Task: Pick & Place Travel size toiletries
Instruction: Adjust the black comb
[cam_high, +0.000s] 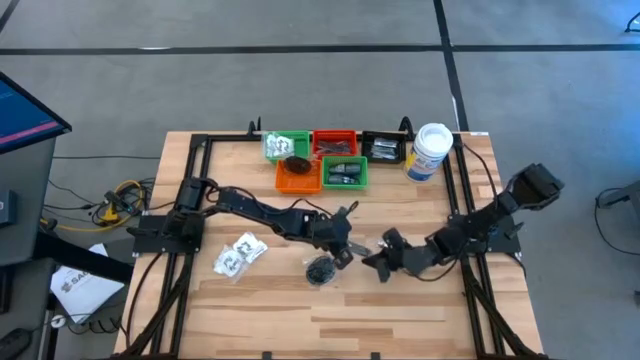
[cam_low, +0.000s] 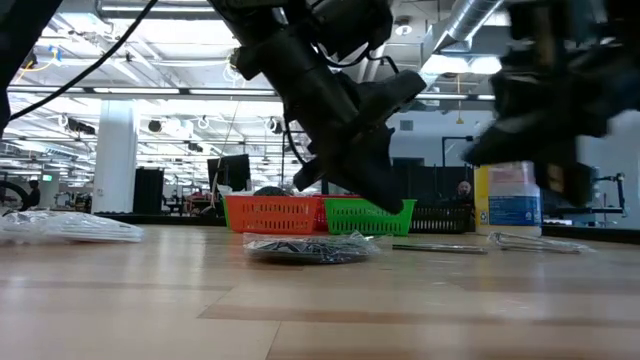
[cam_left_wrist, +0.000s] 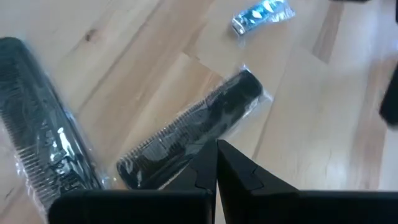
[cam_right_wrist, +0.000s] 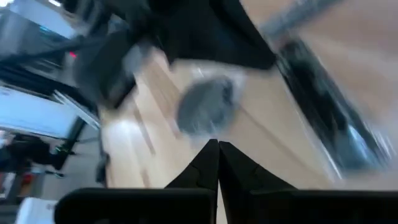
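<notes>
Trays: five small plastic mesh trays (cam_high: 322, 172) clustered at the wooden table's (cam_high: 400, 300) far edge.
Canister: tall white labelled canister (cam_high: 429, 151) just right of the trays.
Packets: clear plastic packets with white contents (cam_high: 238, 254) left of the bagged black round piece (cam_high: 320, 269).
Combs: two wrapped black combs (cam_left_wrist: 193, 134) side by side, a small silvery tube (cam_left_wrist: 261, 15) beyond.

Centre of table (cam_high: 400, 300) obstructed: left gripper (cam_high: 345, 250) and right gripper (cam_high: 378, 262), both closed, nearly meet above a wrapped comb (cam_left_wrist: 193, 134) and dark packet (cam_high: 320, 270). Far edge blocked by trays (cam_high: 345, 174) and canister (cam_high: 430, 150). Near strip open.
</notes>
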